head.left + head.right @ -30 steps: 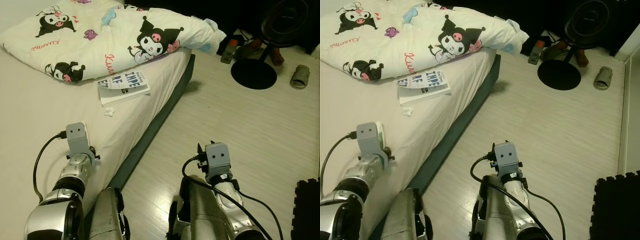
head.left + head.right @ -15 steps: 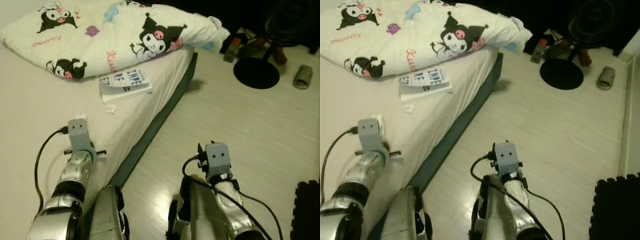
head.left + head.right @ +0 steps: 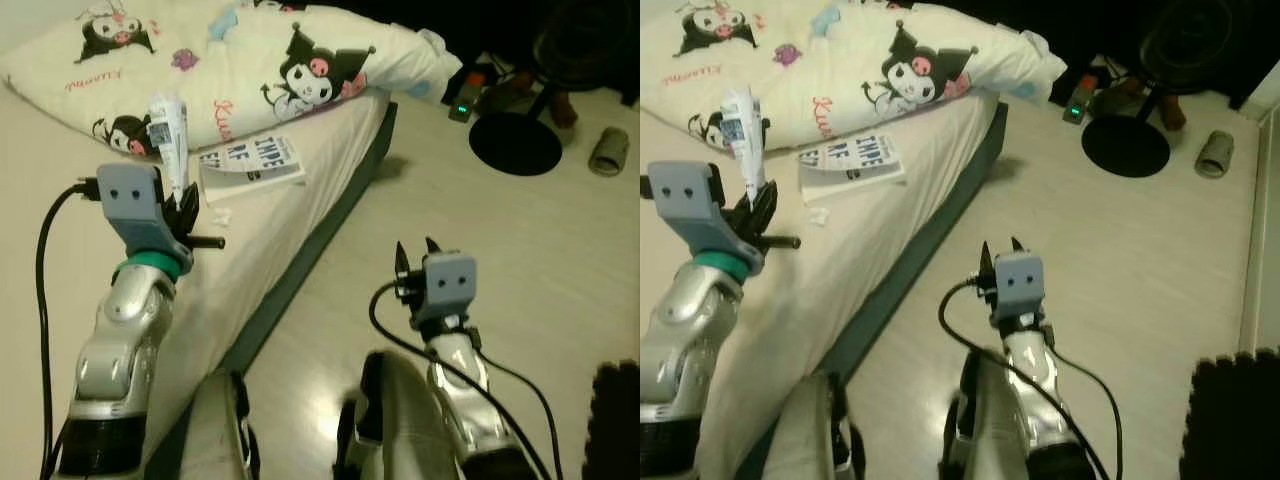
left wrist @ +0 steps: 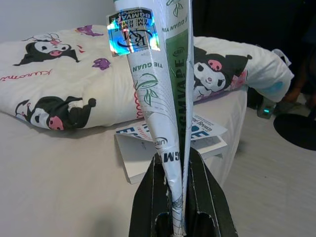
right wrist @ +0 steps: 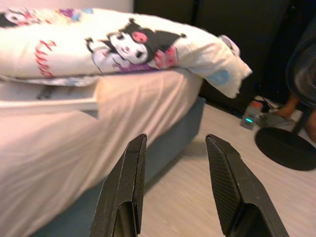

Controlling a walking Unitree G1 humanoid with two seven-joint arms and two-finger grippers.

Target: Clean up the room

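- the wrapper (image 4: 163, 94), a flattened white-and-green packet, is pinched upright between the left gripper's (image 3: 186, 205) fingers, held above the bed (image 3: 60, 240).
- one piece of litter is thus in hand but not yet binned.
- left on the bed: a book (image 3: 250, 165) and a small paper scrap (image 3: 220, 214) beside it.
- the right gripper (image 5: 175, 187) hangs over the floor (image 3: 520, 250), fingers spread, holding nothing.
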